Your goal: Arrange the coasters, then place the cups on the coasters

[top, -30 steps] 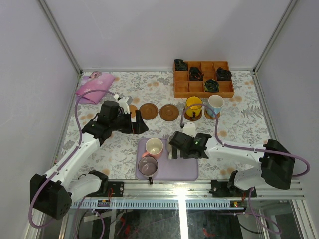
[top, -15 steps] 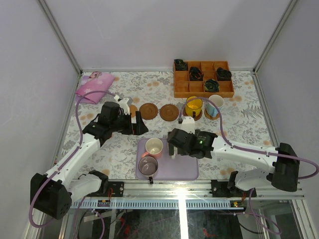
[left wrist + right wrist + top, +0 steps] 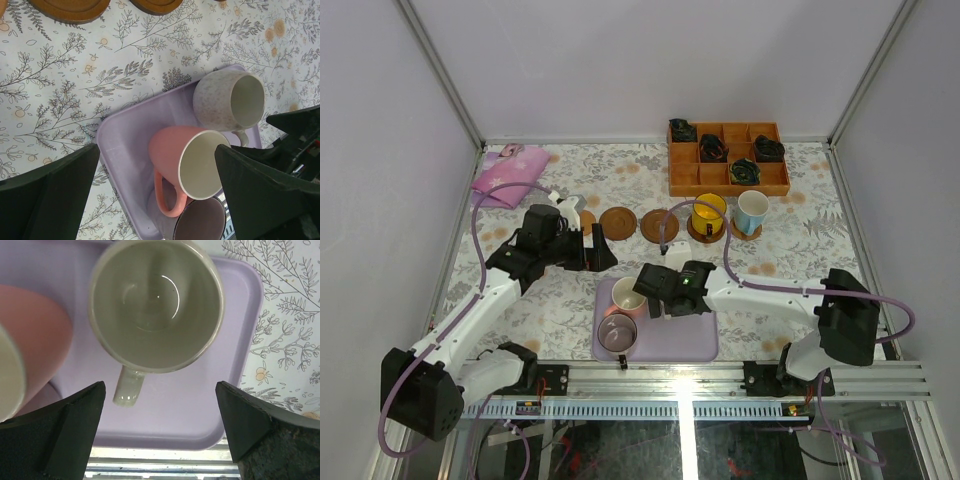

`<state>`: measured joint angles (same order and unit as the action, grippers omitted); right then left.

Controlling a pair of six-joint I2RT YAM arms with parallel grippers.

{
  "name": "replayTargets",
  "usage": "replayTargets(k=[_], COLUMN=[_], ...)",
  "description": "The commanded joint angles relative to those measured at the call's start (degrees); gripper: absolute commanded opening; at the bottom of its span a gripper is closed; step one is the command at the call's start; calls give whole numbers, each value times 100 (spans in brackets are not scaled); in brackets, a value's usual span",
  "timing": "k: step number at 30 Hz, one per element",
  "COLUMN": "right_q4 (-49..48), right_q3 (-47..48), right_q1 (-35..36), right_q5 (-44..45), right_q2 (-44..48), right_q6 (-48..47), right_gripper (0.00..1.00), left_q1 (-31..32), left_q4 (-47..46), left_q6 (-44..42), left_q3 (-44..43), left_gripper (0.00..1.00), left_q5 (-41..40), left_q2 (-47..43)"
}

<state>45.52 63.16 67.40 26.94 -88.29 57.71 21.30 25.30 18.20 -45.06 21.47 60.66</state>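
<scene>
Right hand (image 3: 160, 385): fingers spread wide, nothing gripped. A second ago it hung over the right half of the lavender tray (image 3: 692, 343). It has since slid left along the tray and now sits directly above the white cup (image 3: 156, 305).

Left hand (image 3: 596, 248): also spread wide and empty, position unchanged over that second. It is poised above the table (image 3: 520, 300), between the bare coasters (image 3: 618, 220) and the tray's far edge. Cups and coasters have not shifted.

Around:
- The tray holds three cups close together: the white cup, the pink cup (image 3: 192, 162) just beside it, and the purple cup (image 3: 618, 333) at the near left corner.
- The pink cup crowds the white cup on one side. In the right wrist view it fills the left edge, above that side's finger.
- An orange-brown wooden box (image 3: 728, 160) stands at the far side, with dark items in several compartments.
- A pink cloth (image 3: 508, 170) lies at the far left corner.

Task things:
- The yellow cup (image 3: 710, 212) and the light blue cup (image 3: 752, 210) each stand on a coaster at the right end of the row.
- Two bare coasters lie to their left. A third is partly hidden behind the left arm.
- The white cup is upright, mouth up, centred between the right fingers in the wrist view, its handle pointing toward the tray's near edge.
- No contact between fingers and cup is visible. How far above it the hand sits, I cannot tell.
</scene>
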Motion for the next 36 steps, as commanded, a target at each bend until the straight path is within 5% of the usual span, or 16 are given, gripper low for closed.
replayTargets(k=[1, 4, 17, 31, 36], right_q4=[271, 217, 396, -251, -423], right_q3=[195, 124, -474, -259, -366], right_q1=[39, 29, 21, -27, -147], right_q5=[288, 374, -62, -119, -232], right_q2=[-90, -42, 333, 29, 18], right_q6=[324, 328, 601, -145, -287], right_gripper=[99, 100, 70, 66, 51], left_q1=[23, 24, 24, 23, 24], left_q4=[-316, -317, -446, -489, -498], left_q6=[-53, -62, -5, -68, -79], left_q3=[-77, -106, -157, -205, -197], left_gripper=[100, 100, 100, 100, 100], left_q5=[-64, -64, -23, -106, -148], left_q2=[33, 84, 258, 398, 432])
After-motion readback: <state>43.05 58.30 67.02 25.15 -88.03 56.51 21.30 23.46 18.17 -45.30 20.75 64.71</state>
